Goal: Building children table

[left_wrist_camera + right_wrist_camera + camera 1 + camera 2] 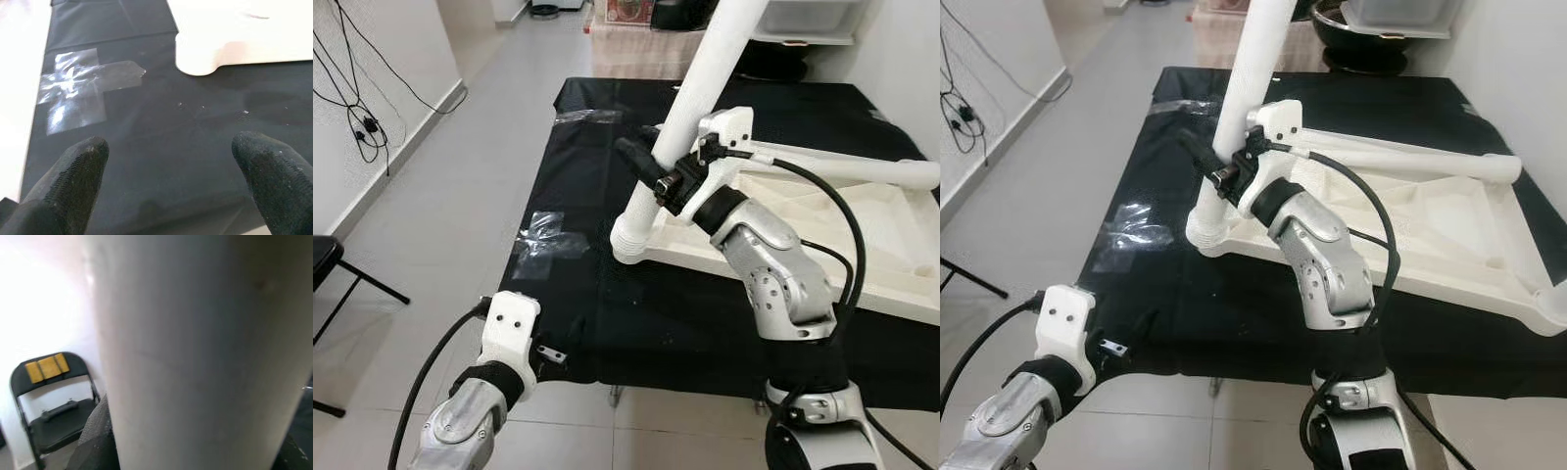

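My right gripper [651, 166] was clamped around a white table leg [690, 108], its black fingers [95, 440] pressed against the tube partway up. The leg stood tilted, its ribbed lower end [628, 238] set at the near left corner of the tabletop [862, 245]. That top lay upside down on a black sheet [597, 323] spread over a table, ribs facing up. A second leg [862, 168] lay along the top's far edge, pointing to my right.

My left gripper [171, 176] hung low over the sheet's near left part, fingers spread wide and holding nothing. Beyond them my left wrist view showed a cross of clear tape [80, 88] stuck to the sheet, and a rounded corner of the top [200, 63] just past it.

A folding chair [49, 401] with yellow patches on its backrest stood by the wall in my right wrist view. Cables [357, 108] hung on the left wall.
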Controlling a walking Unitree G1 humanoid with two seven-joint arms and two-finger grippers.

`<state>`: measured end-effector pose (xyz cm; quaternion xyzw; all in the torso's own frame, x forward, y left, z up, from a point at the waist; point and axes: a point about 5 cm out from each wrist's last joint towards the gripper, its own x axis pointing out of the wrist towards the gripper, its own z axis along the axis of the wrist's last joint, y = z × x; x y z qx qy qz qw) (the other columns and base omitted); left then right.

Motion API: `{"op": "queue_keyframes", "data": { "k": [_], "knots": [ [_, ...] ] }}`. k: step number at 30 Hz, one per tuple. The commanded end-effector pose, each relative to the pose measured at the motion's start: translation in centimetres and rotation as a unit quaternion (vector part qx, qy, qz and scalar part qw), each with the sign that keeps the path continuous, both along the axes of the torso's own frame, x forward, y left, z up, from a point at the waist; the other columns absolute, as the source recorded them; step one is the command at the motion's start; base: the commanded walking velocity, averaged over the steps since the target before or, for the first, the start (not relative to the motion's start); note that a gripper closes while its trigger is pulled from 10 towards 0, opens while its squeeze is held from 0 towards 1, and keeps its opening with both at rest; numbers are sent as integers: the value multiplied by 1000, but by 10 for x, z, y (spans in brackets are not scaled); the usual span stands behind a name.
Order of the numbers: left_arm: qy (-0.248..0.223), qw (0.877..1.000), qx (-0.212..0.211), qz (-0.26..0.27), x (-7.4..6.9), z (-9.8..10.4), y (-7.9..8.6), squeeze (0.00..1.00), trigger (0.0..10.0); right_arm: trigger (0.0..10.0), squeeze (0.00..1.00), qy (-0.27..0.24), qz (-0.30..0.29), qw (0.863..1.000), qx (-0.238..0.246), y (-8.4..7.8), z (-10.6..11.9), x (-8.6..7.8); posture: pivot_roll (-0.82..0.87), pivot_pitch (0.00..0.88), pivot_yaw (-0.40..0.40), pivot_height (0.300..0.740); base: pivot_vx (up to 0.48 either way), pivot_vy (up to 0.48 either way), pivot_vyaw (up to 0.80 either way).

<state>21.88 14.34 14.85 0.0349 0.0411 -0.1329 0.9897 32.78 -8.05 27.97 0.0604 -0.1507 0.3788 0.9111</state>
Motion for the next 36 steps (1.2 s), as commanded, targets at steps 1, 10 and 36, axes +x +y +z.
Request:
{"op": "queue_keyframes", "data": {
  "k": [1,10,36],
  "knots": [
    [-9,1000,-1,1,0,3,1,0,10000,10000,0,0,-15,1000,8,-4,0,2,45,183,-45,740,0,0,-694],
    [-19,1000,-2,3,2,6,0,0,10000,10000,0,-8,-27,1000,1,-3,-1,2,51,178,-51,740,190,0,-256],
    [-28,1000,-3,-15,2,9,-6,0,10000,10000,0,-8,3,999,38,-6,4,-2,46,169,-43,740,254,0,31]
  ]
}}
